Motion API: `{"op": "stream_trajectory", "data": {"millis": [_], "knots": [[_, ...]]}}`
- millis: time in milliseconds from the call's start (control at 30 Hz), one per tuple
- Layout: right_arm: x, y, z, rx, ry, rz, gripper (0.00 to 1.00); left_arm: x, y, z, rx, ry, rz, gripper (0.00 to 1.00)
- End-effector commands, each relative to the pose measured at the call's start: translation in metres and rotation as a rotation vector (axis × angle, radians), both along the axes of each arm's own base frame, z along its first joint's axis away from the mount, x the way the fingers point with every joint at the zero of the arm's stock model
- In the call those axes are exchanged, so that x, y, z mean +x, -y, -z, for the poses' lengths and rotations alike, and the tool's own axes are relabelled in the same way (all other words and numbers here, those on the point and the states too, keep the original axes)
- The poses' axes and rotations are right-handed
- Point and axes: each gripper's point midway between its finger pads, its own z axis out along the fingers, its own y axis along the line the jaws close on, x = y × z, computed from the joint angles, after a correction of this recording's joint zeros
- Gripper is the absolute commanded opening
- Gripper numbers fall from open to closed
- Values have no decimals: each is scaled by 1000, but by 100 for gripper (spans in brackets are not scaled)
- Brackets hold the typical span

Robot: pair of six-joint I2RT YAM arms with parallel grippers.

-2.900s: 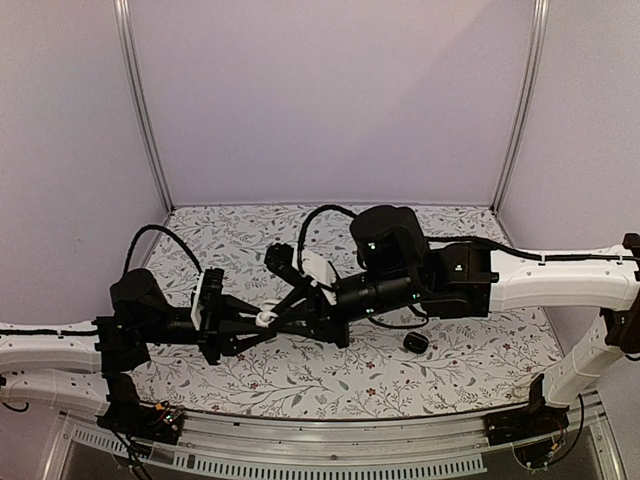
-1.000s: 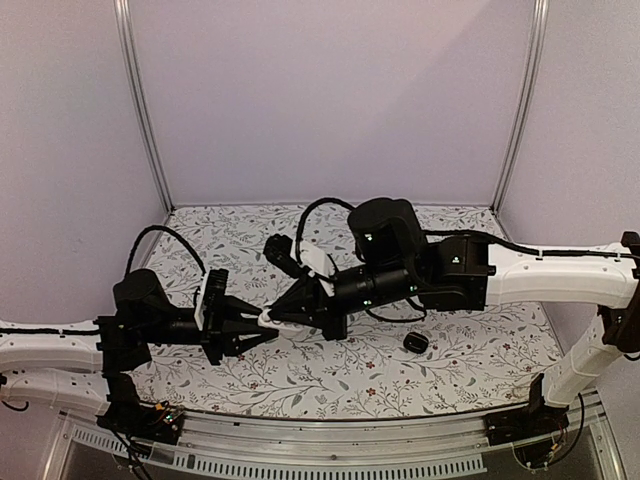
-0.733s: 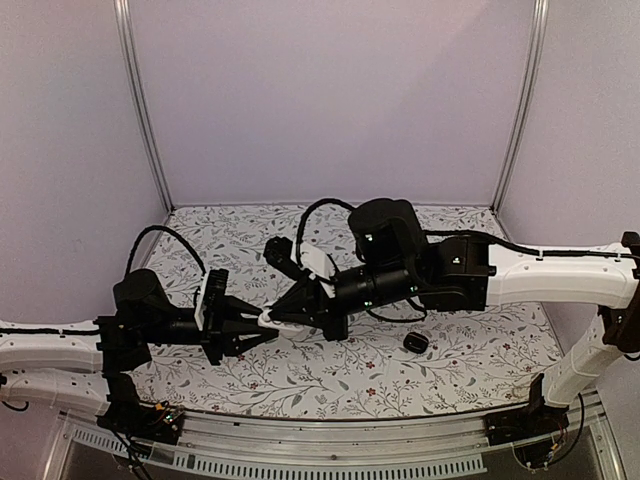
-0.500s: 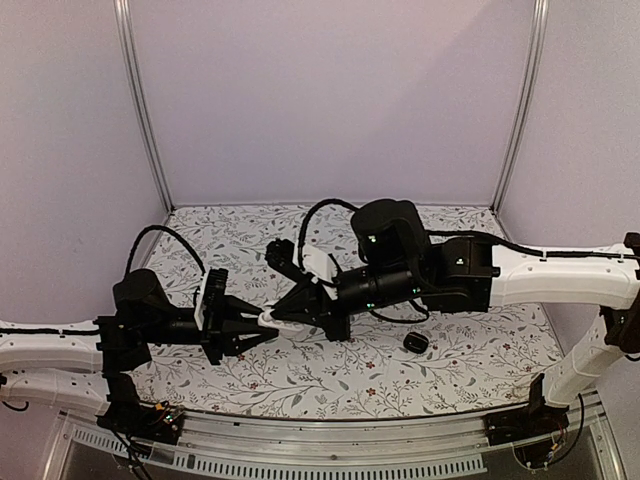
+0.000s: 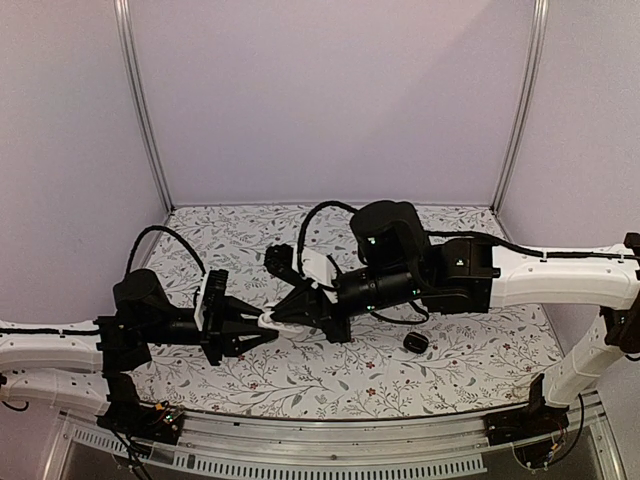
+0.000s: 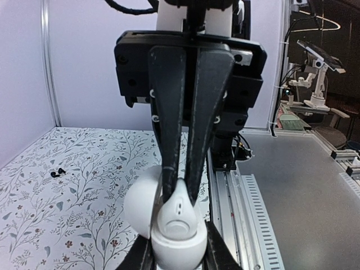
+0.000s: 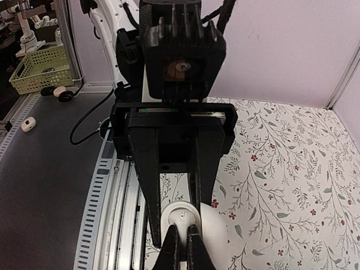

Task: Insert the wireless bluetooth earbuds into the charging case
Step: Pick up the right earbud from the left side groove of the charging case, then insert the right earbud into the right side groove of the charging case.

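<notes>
My left gripper (image 5: 255,331) is shut on a white pebble-shaped charging case (image 6: 175,246) with its lid (image 6: 138,203) swung open to the left. My right gripper (image 5: 274,320) meets it tip to tip and is shut on a white teardrop-shaped piece (image 6: 179,209) that sits in the mouth of the case. In the right wrist view the case (image 7: 181,214) lies between the left gripper's fingers (image 7: 147,180), just past my right gripper (image 7: 180,243). Two tiny dark earbuds (image 6: 56,172) lie on the floral table, far from both grippers.
A black rounded case (image 5: 416,342) lies on the floral table (image 5: 330,375) right of the grippers, under the right forearm. Purple walls close in the back and sides. A metal rail (image 5: 330,445) runs along the near edge.
The right gripper has shut on the white piece. The left gripper has held the case still.
</notes>
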Motion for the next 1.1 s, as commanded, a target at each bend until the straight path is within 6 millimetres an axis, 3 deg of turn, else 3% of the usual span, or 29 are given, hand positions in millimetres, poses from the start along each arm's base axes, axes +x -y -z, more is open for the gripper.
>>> {"op": "stream_trajectory", "data": {"millis": [0,167,333,567,800,1067], "knots": [[0,3,15,-38,-29,16,0,-6,0,-29,-89,72,31,0],[3,3,7,10,-33,42,0,-9,-2,-29,-94,88,36,0],[1,15,-38,143,-3,57,0,-12,-4,-26,-96,117,40,0],[-6,29,-69,245,37,37,0,-18,-5,-24,-98,171,52,0],[-18,38,-73,270,32,-10,0,-12,-10,-26,-104,213,-12,0],[-41,48,-65,260,2,-113,0,-13,-10,-25,-105,217,-8,0]]}}
